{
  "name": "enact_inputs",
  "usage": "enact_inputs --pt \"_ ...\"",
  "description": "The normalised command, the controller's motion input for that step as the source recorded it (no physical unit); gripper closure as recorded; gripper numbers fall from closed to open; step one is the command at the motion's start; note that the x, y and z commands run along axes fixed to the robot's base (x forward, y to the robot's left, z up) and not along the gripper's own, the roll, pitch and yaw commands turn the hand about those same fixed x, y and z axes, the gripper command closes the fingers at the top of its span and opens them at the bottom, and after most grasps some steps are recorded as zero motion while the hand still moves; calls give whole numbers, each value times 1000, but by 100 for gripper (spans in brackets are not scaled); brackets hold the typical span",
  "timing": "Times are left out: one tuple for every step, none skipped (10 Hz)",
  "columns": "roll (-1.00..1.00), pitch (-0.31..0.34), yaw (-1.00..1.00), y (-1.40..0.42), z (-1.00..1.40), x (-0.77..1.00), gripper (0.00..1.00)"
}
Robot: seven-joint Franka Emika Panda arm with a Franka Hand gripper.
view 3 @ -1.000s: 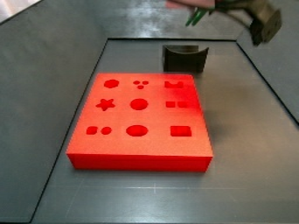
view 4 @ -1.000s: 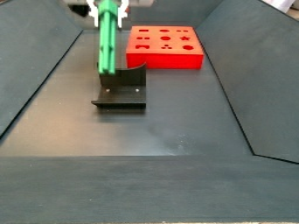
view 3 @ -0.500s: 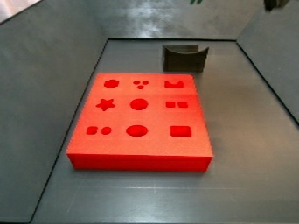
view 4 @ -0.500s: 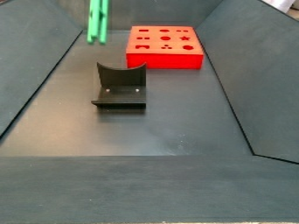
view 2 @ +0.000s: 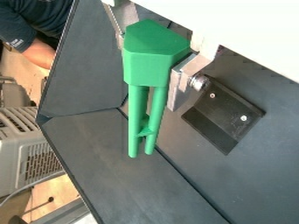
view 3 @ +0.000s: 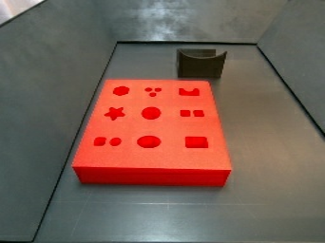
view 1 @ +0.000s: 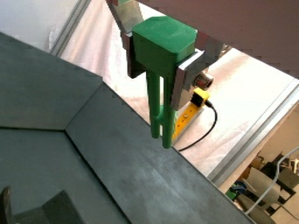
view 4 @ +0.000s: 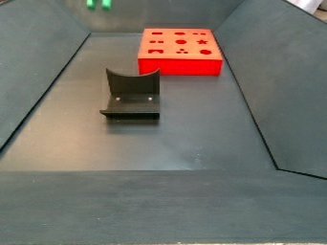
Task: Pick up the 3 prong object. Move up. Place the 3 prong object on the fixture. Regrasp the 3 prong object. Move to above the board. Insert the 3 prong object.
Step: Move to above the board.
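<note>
My jaws (view 1: 160,66) are pinched on the thick head of the green three-prong piece (view 2: 149,87), its thin prongs hanging free below, high above the desk and well up from the fixture (view 4: 130,94) and red board (view 3: 152,128). It looks like light, stiff, smooth plastic, so I judge the blocky head the place to hold, never the prongs.

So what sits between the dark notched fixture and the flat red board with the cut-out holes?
Nothing: in both side views only bare dark floor separates the dark notched fixture from the flat red board. The gripper holds the green 3 prong object high above.
</note>
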Motion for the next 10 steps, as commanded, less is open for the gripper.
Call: enact_inputs --pt "-1000 38 -114 -1000 227 -633 100" --pt "-1000 33 -112 -1000 225 -633 100" --pt "-1000 16 -107 -1000 249 -676 100" --pt "-1000 10 -109 -1000 232 -693 100" --pt "-1000 10 -110 -1000 234 -703 100" --pt "-1000 19 -110 -1000 235 -715 100" --pt "-1000 21 -108 -1000 239 -741 100" --pt "-1000 17 -107 -1000 239 -760 100" --pt "-1000 12 -102 -682 162 -575 100" --pt "-1000 14 -98 -413 95 -379 100"
